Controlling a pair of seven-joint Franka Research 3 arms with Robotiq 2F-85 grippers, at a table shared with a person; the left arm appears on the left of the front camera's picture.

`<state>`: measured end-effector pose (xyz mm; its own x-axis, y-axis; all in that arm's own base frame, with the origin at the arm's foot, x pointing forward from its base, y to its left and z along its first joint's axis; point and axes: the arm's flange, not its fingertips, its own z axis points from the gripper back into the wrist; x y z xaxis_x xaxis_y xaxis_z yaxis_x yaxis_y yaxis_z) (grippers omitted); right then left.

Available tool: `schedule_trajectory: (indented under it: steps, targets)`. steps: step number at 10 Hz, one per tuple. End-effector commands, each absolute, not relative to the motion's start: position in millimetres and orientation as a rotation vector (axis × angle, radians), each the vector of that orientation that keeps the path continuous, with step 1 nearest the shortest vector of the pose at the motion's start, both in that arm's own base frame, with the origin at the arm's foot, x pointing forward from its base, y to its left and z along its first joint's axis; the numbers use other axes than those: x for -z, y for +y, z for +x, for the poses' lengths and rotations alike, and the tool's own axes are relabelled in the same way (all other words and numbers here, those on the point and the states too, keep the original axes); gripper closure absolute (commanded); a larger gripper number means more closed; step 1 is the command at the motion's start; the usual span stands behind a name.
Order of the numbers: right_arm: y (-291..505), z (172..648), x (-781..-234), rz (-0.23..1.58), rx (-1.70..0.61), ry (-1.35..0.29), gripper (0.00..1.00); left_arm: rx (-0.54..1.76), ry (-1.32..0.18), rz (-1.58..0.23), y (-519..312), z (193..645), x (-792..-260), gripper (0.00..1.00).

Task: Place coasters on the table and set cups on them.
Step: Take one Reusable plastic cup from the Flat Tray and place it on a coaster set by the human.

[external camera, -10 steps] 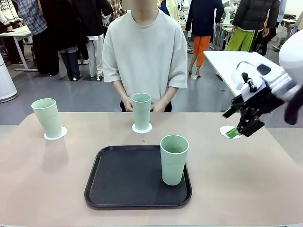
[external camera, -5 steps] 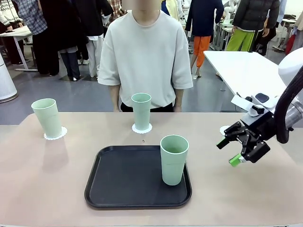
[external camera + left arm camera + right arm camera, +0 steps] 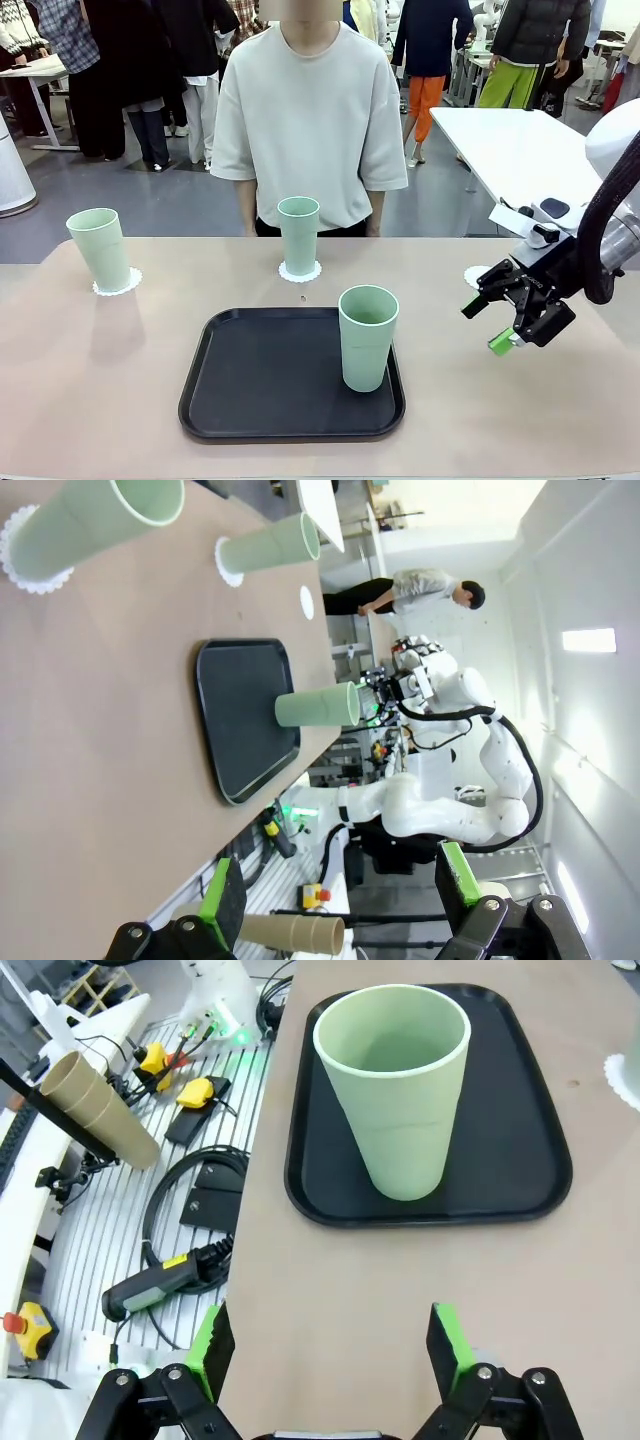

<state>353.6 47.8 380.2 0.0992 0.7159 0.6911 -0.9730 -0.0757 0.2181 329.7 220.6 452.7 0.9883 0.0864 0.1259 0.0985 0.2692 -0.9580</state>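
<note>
- Spread wide and empty, the right fingers [image 3: 500, 342] hang well above the surface [image 3: 100, 400], in the gap between the tray [image 3: 250, 390] and the right coaster [image 3: 475, 275]
- A second ago the right fingers were well above that right coaster; since then they have drawn back toward the robot's side and turned to face the tray
- The right coaster now lies flat and bare near the surface's right edge, well apart from the tray, so I judge the last coaster to be placed
- Straight ahead of the right fingers in the right wrist view stands the last cup [image 3: 367, 338], upright on the right part of the tray and untouched
- Farther out, the middle cup [image 3: 299, 234] sits on the middle coaster [image 3: 300, 272] and the left cup [image 3: 99, 248] on the left coaster [image 3: 118, 283]
- The person [image 3: 310, 130] had both hands in front of the body, beyond the middle cup, a second ago and has since taken them away; that cup stands alone
- The left fingers [image 3: 220, 905] are also open and hold nothing, looking along the surface from its left end
- As I read it, one step is left: grip the last cup and set it on the right coaster
</note>
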Motion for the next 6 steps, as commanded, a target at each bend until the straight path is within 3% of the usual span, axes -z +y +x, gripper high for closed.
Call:
schedule_trajectory:
  steps: [1,4,6]
  targets:
    - [47.4,353.9,-380.2,0.790,-1.462,-0.421,0.00,0.011,-0.172,-1.308,220.9,327.9,-454.5,0.00]
    - [25.0,353.5,-364.3,1.045,-1.464,-0.787,0.00,0.011,-0.172,-1.308,220.9,327.9,-454.5,0.00]
    - [12.2,351.3,-338.3,1.072,-1.431,-0.854,0.00,0.011,-0.172,-1.308,220.9,327.9,-454.5,0.00]
